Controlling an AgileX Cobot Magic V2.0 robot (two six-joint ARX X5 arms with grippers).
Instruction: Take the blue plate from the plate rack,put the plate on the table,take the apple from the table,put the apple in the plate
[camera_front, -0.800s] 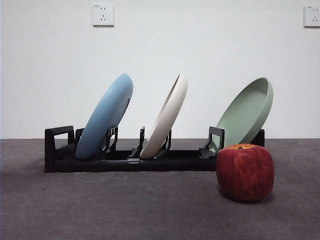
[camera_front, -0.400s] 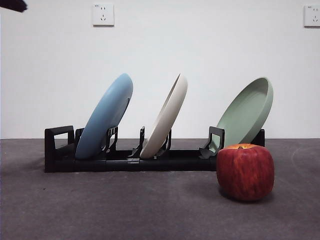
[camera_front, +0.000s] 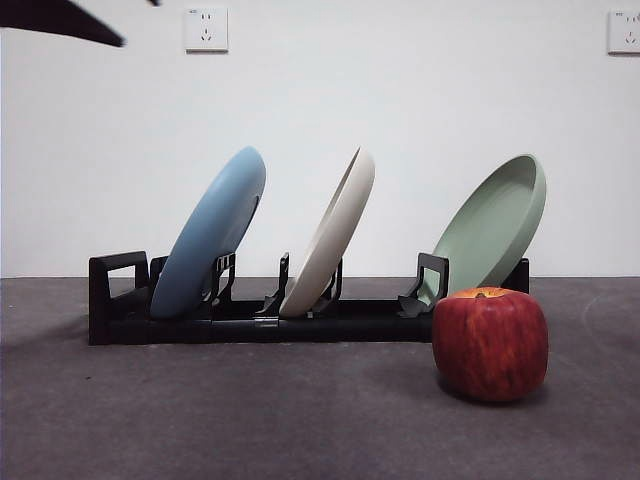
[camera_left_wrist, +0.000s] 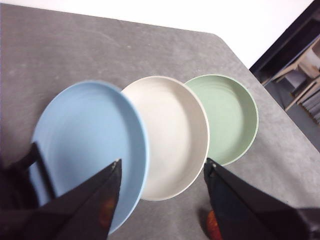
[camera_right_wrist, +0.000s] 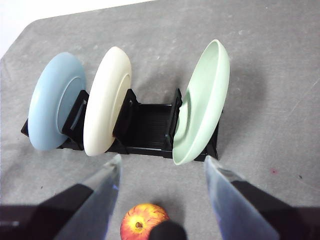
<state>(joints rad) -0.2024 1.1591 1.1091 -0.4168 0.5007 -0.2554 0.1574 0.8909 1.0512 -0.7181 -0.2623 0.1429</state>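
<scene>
Blue plate not yet lifted from plate rack
Left gripper overhead, jaws wide, empty; apple waits lower right on table.

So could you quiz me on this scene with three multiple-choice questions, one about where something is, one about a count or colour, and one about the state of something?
1. Where is the apple?
A. on the table in front of the rack's end by the green plate
B. on the blue plate
C. between a gripper's jaws

2. How many plates stand in the plate rack?
A. two
B. three
C. four

3. How do the left gripper's jaws stand?
A. shut on the blue plate
B. shut on the apple
C. open, holding nothing

Answers:
1. A: the front view shows it resting on the table near the green plate.
2. B: the blue plate, the cream plate and the green one lean in the slots.
3. C: the left wrist view shows a wide gap between its jaws, above the plates.
</scene>
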